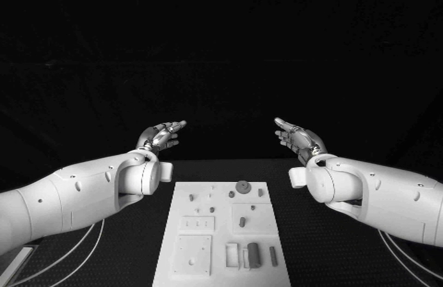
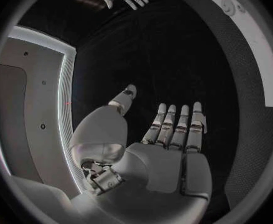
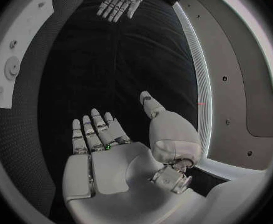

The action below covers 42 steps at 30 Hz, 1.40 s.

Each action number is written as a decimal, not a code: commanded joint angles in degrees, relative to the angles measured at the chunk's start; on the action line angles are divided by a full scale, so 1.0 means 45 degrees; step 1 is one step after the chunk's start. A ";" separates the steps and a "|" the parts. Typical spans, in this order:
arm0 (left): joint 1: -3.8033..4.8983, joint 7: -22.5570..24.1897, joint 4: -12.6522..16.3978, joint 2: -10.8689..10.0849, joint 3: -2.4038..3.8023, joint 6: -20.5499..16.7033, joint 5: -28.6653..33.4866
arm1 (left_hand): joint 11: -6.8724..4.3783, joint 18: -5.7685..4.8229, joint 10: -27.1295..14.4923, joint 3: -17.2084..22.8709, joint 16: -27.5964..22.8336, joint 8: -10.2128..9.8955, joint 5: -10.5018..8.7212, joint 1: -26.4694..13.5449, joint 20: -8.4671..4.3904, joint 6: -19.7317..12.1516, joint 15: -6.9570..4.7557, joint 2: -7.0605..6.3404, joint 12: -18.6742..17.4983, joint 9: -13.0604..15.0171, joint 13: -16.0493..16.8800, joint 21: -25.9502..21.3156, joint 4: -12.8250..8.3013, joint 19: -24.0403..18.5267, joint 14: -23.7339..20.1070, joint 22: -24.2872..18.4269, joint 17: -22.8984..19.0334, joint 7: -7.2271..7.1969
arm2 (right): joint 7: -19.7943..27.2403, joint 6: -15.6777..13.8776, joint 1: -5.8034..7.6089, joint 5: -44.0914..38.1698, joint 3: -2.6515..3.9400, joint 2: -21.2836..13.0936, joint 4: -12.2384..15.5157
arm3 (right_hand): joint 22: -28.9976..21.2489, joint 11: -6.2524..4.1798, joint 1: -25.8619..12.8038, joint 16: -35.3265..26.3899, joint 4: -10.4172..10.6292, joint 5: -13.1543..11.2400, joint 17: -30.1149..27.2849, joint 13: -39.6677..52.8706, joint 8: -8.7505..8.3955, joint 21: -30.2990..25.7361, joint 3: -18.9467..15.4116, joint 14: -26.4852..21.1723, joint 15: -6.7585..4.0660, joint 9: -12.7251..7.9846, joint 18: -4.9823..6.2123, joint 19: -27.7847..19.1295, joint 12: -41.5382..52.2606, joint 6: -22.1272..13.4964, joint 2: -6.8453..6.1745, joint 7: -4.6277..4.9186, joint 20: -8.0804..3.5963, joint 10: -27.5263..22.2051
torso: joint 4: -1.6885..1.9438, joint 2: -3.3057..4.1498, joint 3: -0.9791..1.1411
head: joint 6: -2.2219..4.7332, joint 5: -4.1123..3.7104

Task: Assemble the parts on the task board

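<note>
Task board (image 1: 219, 191): white plate flat on the worktop (image 1: 305, 236), small parts (image 1: 242, 186) resting on it untouched.
Left robot hand (image 1: 162, 135), right robot hand (image 1: 297, 135): raised beyond the board's far end, fingers spread, holding nothing (apparently a ready pose).

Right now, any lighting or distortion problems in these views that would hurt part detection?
Head view: background is black, task board well lit, parts small but distinct. Left wrist view: fisheye bends the board's edge; left hand blocks the middle. Right wrist view: same bending; right hand evenly lit, without harsh glare.
</note>
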 commanded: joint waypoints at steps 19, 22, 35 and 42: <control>0.0844 -0.1079 -0.0805 -0.0073 -0.0677 0.4111 -0.0011 | 0.0905 0.0404 0.3002 0.0438 0.2022 0.0729 0.0083 0.0973 -0.0799 0.1831 0.0125 0.0306 0.1008 0.0181 0.0427 0.1543 -0.0565 0.2413 0.4010 0.0813 0.0971 0.1269 | -0.2436 0.3860 0.0769 -0.8131 -0.0570 0.1094 -0.3624 | 0.6897 -0.0028 0.4265 0.3309 -0.1594 0.0103 0.2218 0.0767 0.2562 0.1825 0.1115 0.5351 0.0109 0.1777 0.1263 0.3966 0.1999 0.4503 -0.0447 0.1262 0.0142 0.5110 | 0.0160 0.0032 -0.0067 | -0.0240 0.0045; 0.0844 -0.0905 -0.0543 -0.0237 -0.0677 0.4329 -0.0364 | 0.0711 0.0365 0.3560 0.0631 0.2075 0.0794 0.0108 0.1325 -0.0995 0.2300 -0.0071 0.0331 0.1117 0.0086 0.0418 0.1763 -0.0962 0.2770 0.4556 0.0952 0.0958 0.1129 | -0.2415 0.3832 0.0768 -0.9476 -0.0568 0.1172 -0.3722 | 0.6838 -0.0319 0.4902 0.3562 -0.1555 0.0103 0.2329 0.0845 0.2755 0.2028 0.1678 0.6148 -0.0194 0.1784 0.1513 0.4759 0.2235 0.5245 -0.0712 0.1039 0.0163 0.5909 | 0.0278 0.0094 -0.0046 | -0.0259 -0.0003; 0.0859 -0.0720 0.1200 -0.1085 -0.0650 0.4908 -0.1010 | 0.0632 0.0204 0.4800 0.1221 0.2000 0.0759 0.0113 0.2287 -0.1356 0.3201 -0.0382 0.0305 0.1157 -0.0242 0.0290 0.2038 -0.1544 0.3323 0.5443 0.1175 0.0948 0.1140 | -0.2823 0.3731 0.0729 -1.4748 -0.0560 0.1599 -0.4408 | 0.6503 -0.1381 0.5369 0.4381 -0.1570 0.0085 0.3035 0.1411 0.2611 0.2635 0.2102 0.9056 -0.1433 0.1656 0.2505 0.7652 0.2823 0.6501 -0.1211 0.0610 0.0142 0.8500 | 0.0663 0.0499 -0.0051 | -0.0387 -0.0397; 0.0860 -0.0765 0.1662 -0.1283 -0.0631 0.5010 -0.1011 | 0.0664 0.0162 0.4790 0.1192 0.1906 0.0700 0.0112 0.2256 -0.1343 0.3202 -0.0353 0.0285 0.1061 -0.0301 0.0231 0.2005 -0.1527 0.3279 0.5401 0.1175 0.0921 0.1165 | -0.3256 0.3827 0.0481 -1.6810 -0.0553 0.1959 -0.4509 | 0.6448 -0.1575 0.5455 0.4479 -0.1569 0.0082 0.3367 0.1737 0.2349 0.2734 0.1979 0.9664 -0.1691 0.1588 0.2555 0.8303 0.2870 0.6538 -0.1345 0.0567 0.0042 0.9102 | 0.0872 0.0744 -0.0060 | -0.0550 -0.0576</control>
